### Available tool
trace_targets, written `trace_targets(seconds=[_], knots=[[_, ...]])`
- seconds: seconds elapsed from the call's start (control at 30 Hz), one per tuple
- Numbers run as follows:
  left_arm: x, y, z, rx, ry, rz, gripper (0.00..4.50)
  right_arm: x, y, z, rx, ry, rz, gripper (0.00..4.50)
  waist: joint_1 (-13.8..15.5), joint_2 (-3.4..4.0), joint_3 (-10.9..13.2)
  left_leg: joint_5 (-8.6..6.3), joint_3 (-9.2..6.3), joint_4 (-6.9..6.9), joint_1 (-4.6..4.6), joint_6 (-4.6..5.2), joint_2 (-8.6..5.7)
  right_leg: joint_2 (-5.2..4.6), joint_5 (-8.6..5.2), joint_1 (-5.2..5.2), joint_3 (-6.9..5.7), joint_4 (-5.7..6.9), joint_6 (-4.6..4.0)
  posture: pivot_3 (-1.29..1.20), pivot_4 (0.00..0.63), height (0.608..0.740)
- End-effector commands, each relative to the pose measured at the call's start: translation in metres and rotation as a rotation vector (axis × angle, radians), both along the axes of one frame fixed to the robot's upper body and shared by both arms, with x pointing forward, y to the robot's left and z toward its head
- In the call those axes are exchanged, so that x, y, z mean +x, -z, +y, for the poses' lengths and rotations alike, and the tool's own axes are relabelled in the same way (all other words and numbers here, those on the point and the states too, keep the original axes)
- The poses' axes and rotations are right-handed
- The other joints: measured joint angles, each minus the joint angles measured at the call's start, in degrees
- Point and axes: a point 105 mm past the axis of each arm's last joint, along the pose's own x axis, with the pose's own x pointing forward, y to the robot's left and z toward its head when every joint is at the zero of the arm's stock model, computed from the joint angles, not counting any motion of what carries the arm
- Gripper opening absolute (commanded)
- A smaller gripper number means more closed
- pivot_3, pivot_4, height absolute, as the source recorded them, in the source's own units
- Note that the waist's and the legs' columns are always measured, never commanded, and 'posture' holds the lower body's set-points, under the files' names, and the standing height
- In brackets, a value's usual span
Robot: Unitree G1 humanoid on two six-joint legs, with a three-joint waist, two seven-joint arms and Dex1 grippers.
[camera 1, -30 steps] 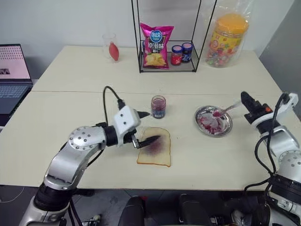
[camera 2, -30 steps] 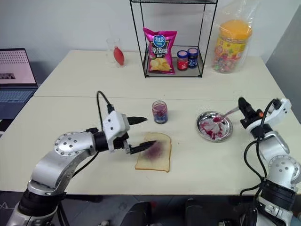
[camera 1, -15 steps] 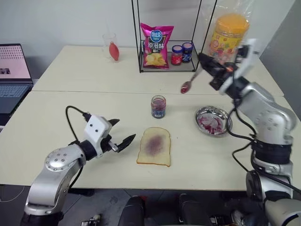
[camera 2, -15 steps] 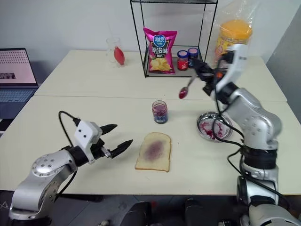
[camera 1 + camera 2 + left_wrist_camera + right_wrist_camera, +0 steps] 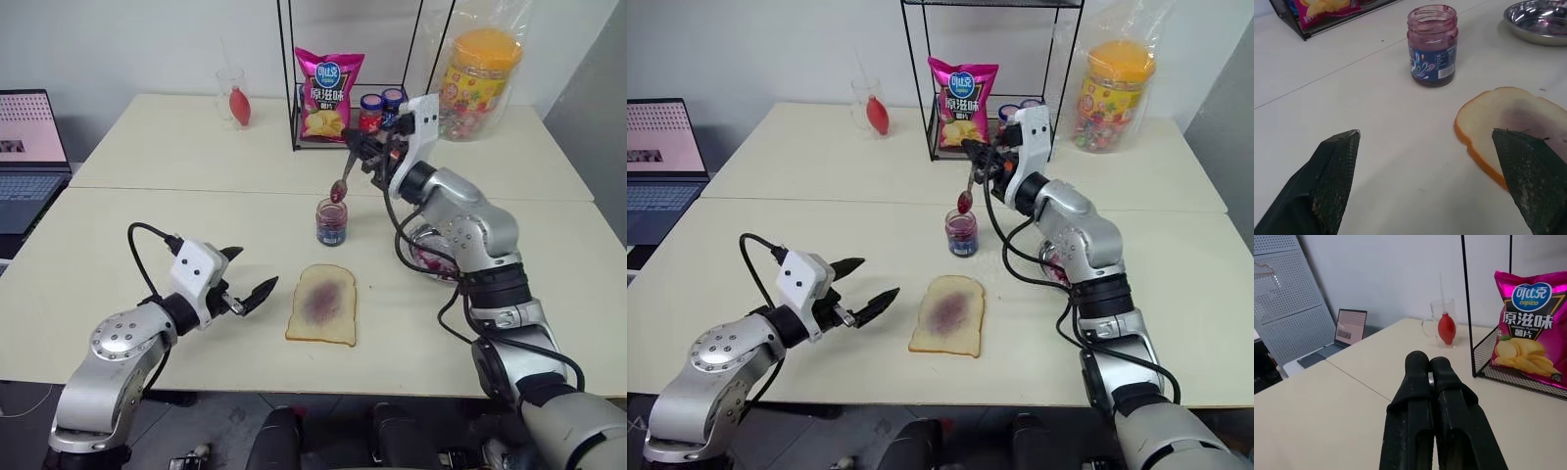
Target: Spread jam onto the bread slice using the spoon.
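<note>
- Right gripper (image 5: 362, 150) is clenched on the spoon (image 5: 342, 179), which hangs bowl-down from its fingertips, just above the open jam (image 5: 331, 221) jar.
- Judging by its look, the spoon is light, stiff and slick; a hold high on the handle keeps the fingers off the sticky bowl.
- Bread slice (image 5: 321, 305) lies below and nearer than that gripper; it looks soft and easily torn.
- Left gripper (image 5: 247, 281) rests spread apart, empty, just beside the bread.
- Left wrist view shows the jar's label and part of the steel plate (image 5: 1537, 22); right wrist view shows the clamped fingers (image 5: 1418, 377) and a chip bag (image 5: 1524, 328).
</note>
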Motion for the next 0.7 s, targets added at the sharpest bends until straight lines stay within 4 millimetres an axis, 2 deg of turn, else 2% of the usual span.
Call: trace_targets(seconds=[0.03,0.43,0.53,0.7], knots=[[0.001,-0.015,-0.008,0.004,0.033,-0.058,4.5,-0.002,-0.002,0.013,-0.079,-0.027,-0.111,0.01,-0.1,0.0,0.0,0.0,0.0,0.0,0.0,0.0,0.0,0.0,0.0,-0.01,0.0,0.02,-0.01,0.0,0.15,0.74],[0.004,-0.013,-0.009,0.005,0.032,-0.054,4.5,0.007,0.034,0.023,-0.204,0.002,-0.136,0.01,-0.2,0.0,0.0,0.0,0.0,-0.01,0.0,-0.01,0.01,0.01,-0.01,-0.05,0.0,0.07,-0.03,0.0,0.15,0.74],[0.003,-0.009,-0.005,0.006,0.021,-0.044,4.5,0.006,0.047,0.027,-0.187,-0.015,-0.058,0.01,-0.2,0.0,0.0,0.0,0.0,-0.01,0.01,-0.01,0.01,0.01,-0.01,-0.05,-0.01,0.08,-0.03,0.0,0.15,0.74],[0.003,-0.008,-0.006,0.005,0.021,-0.043,4.5,0.002,0.051,0.03,-0.169,-0.04,-0.003,0.01,-0.2,0.0,0.0,0.01,-0.01,0.0,0.0,-0.01,0.01,0.01,-0.01,-0.05,0.0,0.09,-0.03,0.0,0.15,0.74]])
